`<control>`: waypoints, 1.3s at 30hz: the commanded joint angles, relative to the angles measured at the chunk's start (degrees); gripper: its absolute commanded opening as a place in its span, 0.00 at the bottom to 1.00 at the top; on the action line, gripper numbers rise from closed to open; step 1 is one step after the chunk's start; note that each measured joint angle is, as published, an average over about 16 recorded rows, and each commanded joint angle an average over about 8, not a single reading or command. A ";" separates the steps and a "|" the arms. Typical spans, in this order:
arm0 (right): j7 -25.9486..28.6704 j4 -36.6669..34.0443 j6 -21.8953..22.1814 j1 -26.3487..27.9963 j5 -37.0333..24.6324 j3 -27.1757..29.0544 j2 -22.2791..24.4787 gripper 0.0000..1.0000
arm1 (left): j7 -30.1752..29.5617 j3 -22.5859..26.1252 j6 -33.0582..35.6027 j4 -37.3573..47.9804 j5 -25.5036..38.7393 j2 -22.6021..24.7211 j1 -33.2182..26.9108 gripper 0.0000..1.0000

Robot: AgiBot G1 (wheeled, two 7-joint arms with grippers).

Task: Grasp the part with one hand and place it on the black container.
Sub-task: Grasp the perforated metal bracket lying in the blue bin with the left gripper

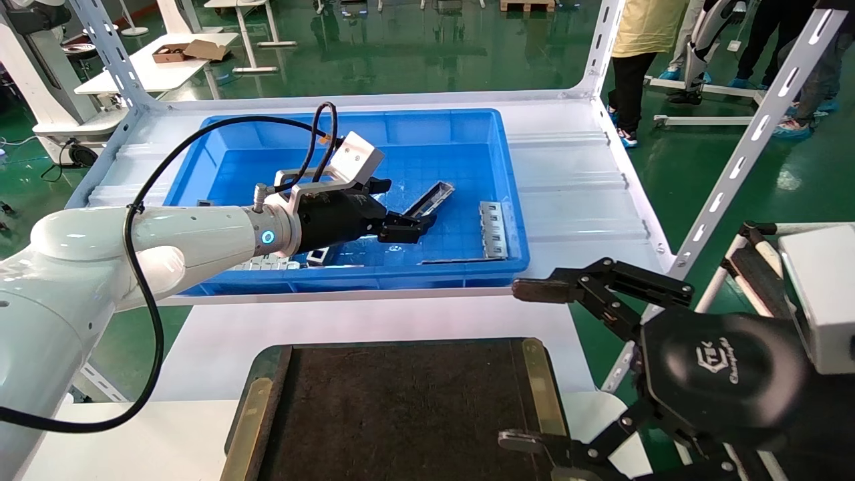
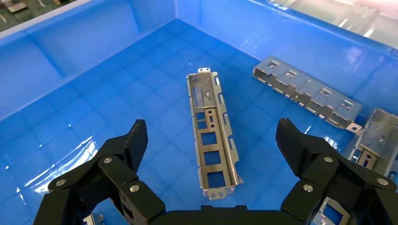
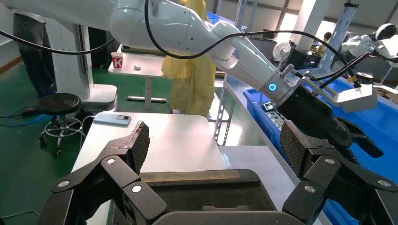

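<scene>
The part point(image 1: 431, 198) point(image 2: 211, 136), a narrow grey metal channel with raised side walls, lies flat on the floor of the blue bin point(image 1: 427, 127). My left gripper point(image 1: 411, 200) point(image 2: 211, 133) hangs open just above the part's near end, one finger on each side and neither touching it. The black container point(image 1: 401, 407) point(image 3: 206, 192) is a flat dark tray with brass strips, lying on the white table in front of me. My right gripper point(image 1: 521, 364) point(image 3: 214, 140) stays open and holds nothing, over the tray's right edge.
A ladder-like grey frame point(image 1: 493, 229) point(image 2: 305, 91) lies by the bin's right wall, and another grey piece point(image 2: 375, 136) lies beside it. More metal pieces point(image 1: 267, 265) sit under my left arm. White slotted rack posts point(image 1: 748, 147) flank the shelf. People stand at the back right.
</scene>
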 commanded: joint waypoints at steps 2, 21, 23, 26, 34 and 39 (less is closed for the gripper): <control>-0.01 0.00 0.01 0.00 0.01 -0.01 0.00 0.22 | -0.92 0.62 -0.95 0.25 -0.07 0.30 0.17 0.22; -0.04 0.00 0.04 0.02 0.06 -0.09 0.04 0.00 | -5.84 6.88 -5.66 -3.10 -1.70 0.24 2.29 0.00; -0.05 0.00 0.04 0.02 0.07 -0.10 0.04 0.00 | -6.12 7.36 -5.95 -3.11 -2.07 0.22 2.30 0.00; -0.05 0.00 0.05 0.02 0.07 -0.11 0.04 0.00 | -6.46 8.02 -6.27 -3.11 -2.66 0.20 2.33 0.00; -0.07 0.00 0.06 0.03 0.09 -0.14 0.06 0.00 | -7.03 9.64 -7.00 -3.17 -4.23 0.17 2.43 0.00; -0.08 0.00 0.07 0.03 0.11 -0.16 0.07 0.00 | -7.15 10.39 -7.26 -3.37 -5.47 0.13 2.48 0.00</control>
